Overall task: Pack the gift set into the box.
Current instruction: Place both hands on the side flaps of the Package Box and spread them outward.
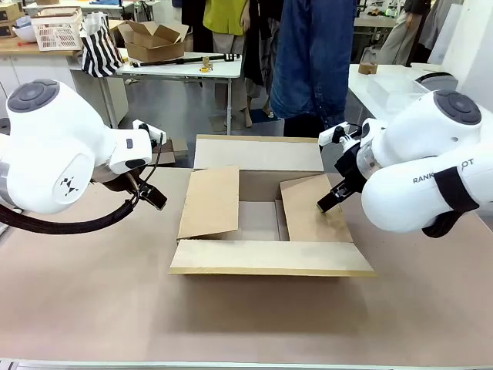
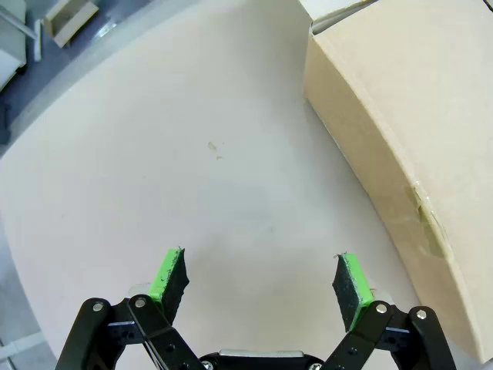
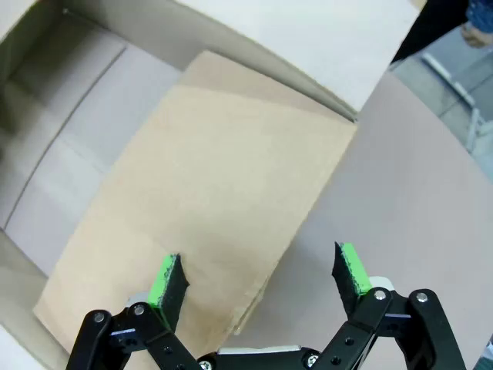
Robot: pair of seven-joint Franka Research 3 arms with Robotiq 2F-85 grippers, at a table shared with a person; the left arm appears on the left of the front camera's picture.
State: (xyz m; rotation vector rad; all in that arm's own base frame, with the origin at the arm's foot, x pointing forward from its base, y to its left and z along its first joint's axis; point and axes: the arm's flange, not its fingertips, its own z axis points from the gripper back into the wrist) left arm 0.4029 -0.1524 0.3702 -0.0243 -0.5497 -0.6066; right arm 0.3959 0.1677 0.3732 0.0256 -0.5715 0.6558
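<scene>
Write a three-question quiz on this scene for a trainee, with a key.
1. True or false: the right claw is shut on a flap of the box.
2. The left claw hangs over: A) bare table; B) the inside of the box; C) a person's hand.
3. Fill in: the box shows ___ flaps.

Key: 1 false, its jaws stand open above the flap; 2 A; 3 four.
</scene>
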